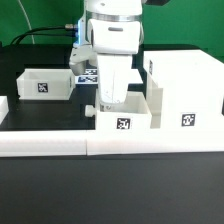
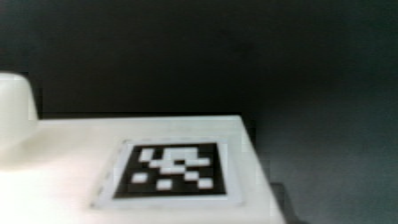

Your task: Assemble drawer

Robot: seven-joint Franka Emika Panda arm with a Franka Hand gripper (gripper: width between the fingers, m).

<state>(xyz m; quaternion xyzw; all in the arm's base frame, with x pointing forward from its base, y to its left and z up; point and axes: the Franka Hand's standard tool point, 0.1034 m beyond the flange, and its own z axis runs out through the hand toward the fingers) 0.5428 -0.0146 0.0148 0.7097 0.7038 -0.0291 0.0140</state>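
The big white cabinet shell [image 1: 185,92] stands at the exterior view's right, with a tag on its front. One small open-topped tray [image 1: 126,118] sits right beside it, touching or nearly so. A second tray [image 1: 45,83] lies apart at the left. My gripper [image 1: 110,103] reaches straight down at the near tray's back left corner. Its fingertips are hidden by the tray wall. The wrist view shows a white tagged face [image 2: 173,170] close below on the black table, and a white rounded part [image 2: 15,115]. No finger shows clearly there.
Long low white border bars [image 1: 45,142] run along the front of the black table. The marker board [image 1: 84,72] lies behind the arm. A small white knob [image 1: 90,110] sticks out left of the near tray.
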